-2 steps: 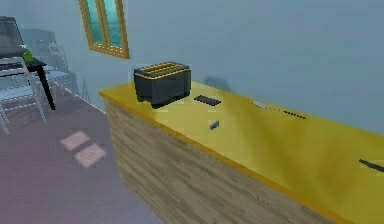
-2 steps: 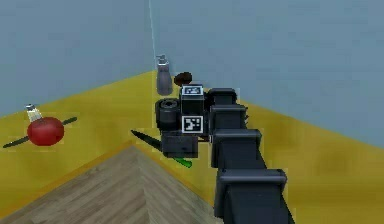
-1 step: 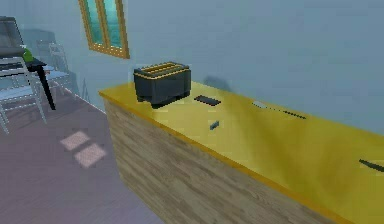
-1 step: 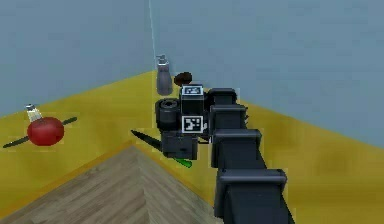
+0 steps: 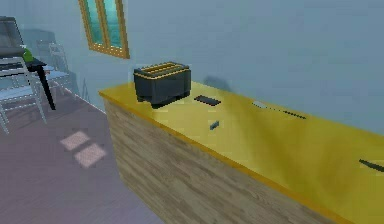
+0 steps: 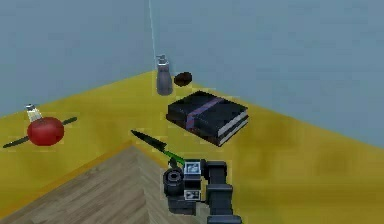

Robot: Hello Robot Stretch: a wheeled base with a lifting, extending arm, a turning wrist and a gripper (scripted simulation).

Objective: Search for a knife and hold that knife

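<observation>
Knife [image 6: 152, 143]: dark blade, green handle, lying on the yellow bench [image 6: 300, 150] near its wood-fronted edge
End effector [image 6: 180, 180]: at 5 o'clock of the knife's handle; I cannot tell its state or whether it has hold of anything
Book [image 6: 207, 115]: dark with a purple band, at 2 o'clock of the knife
Red round thing [image 6: 44, 131]: at 9 o'clock, well apart
Grey bottle [image 6: 163, 75]: at 12 o'clock, by the wall
Dark box-shaped appliance [image 5: 162, 84]: on the bench's far end; window [image 5: 104, 25] at its 11 o'clock
</observation>
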